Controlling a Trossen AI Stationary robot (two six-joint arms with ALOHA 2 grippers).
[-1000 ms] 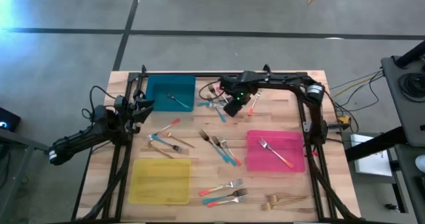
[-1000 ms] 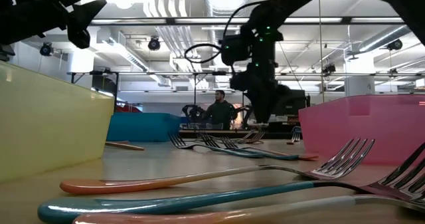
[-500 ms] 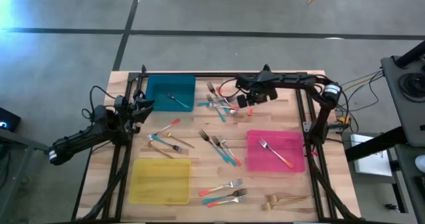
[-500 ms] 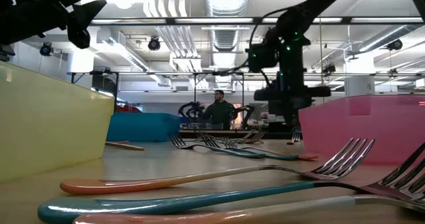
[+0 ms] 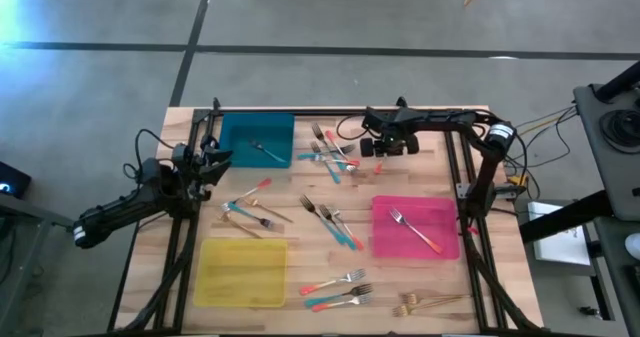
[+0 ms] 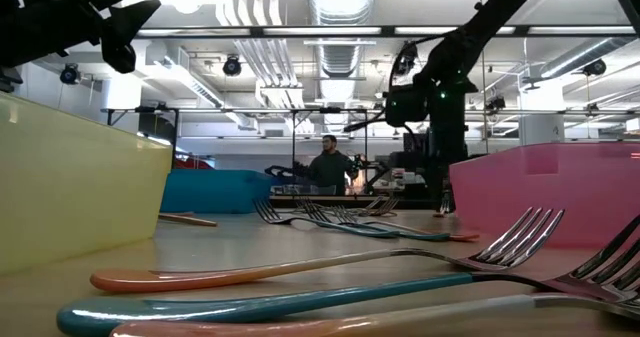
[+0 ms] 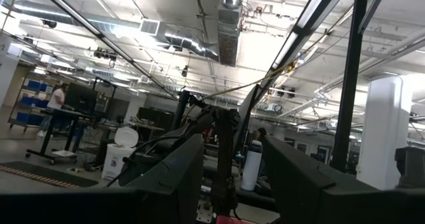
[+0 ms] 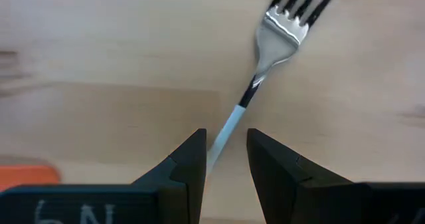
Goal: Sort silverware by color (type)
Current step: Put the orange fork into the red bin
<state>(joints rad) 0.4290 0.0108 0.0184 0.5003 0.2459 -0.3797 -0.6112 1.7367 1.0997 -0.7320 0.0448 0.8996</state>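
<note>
Silverware forks lie scattered on the wooden table: a cluster (image 5: 328, 155) by the teal tray (image 5: 256, 140), more in the middle (image 5: 335, 225) and near the front (image 5: 338, 289). One fork lies in the pink tray (image 5: 415, 227). My right gripper (image 5: 388, 145) points down at the far right of the cluster. It is open (image 8: 224, 141), its fingers on either side of the silver neck of a coral-handled fork, with the tines (image 8: 292, 11) ahead of them. The fork lies flat on the wood. My left gripper (image 5: 214, 160) waits at the table's left, raised and open (image 7: 232, 184).
A yellow tray (image 5: 241, 271) stands at the near left. Gold forks (image 5: 430, 300) lie at the near right, and a coral-handled piece (image 8: 23, 176) lies beside my right gripper. A black frame (image 5: 465, 192) borders the table. A person (image 6: 328, 167) sits in the room beyond.
My right gripper has swung from above the fork cluster toward the table's right edge, sunk toward the wood and rolled about its own axis. The forks lie where they were.
</note>
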